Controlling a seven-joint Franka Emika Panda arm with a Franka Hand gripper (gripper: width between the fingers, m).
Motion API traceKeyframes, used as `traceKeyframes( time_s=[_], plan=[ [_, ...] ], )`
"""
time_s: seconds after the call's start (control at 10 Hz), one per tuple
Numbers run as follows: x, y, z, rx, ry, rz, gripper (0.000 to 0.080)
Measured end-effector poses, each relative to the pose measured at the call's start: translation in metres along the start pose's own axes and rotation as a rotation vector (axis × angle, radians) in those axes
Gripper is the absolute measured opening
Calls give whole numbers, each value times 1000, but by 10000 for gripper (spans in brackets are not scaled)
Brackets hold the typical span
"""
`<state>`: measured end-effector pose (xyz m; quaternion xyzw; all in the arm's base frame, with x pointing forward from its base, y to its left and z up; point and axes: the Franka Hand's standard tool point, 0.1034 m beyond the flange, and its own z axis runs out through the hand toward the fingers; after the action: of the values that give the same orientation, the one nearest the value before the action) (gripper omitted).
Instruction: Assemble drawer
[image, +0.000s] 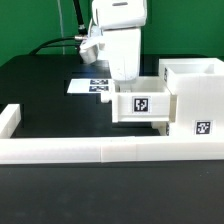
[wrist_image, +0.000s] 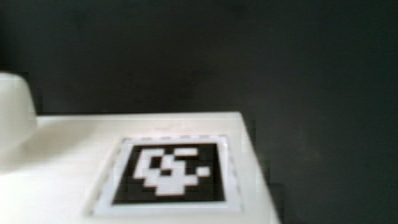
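Observation:
The white drawer housing (image: 195, 95) stands at the exterior view's right, with a tag (image: 203, 128) low on its front. A small white tray (image: 140, 105) with a tag sticks out of the housing toward the exterior view's left. My gripper (image: 125, 74) reaches down into the tray's left end, and its fingertips are hidden by the tray. In the wrist view I see only a white tagged surface (wrist_image: 169, 170) close up over the black table (wrist_image: 267, 50), and no fingers show. A second tray is not distinguishable.
The marker board (image: 92, 86) lies flat behind the tray on the black table. A low white wall strip (image: 90, 151) runs along the front and turns up at the exterior view's left (image: 10, 118). A cable trails at the back.

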<state>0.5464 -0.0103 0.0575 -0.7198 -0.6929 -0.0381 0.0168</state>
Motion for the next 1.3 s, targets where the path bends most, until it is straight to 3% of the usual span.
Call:
traceKeyframes(
  time_s=[0.6,1.1,1.3],
  plan=[
    [9,-3,6,8,9,-2,44],
    [11,-2,6,-4,10,12,44],
    [0,-1,5,-22,16,30,44]
  ],
)
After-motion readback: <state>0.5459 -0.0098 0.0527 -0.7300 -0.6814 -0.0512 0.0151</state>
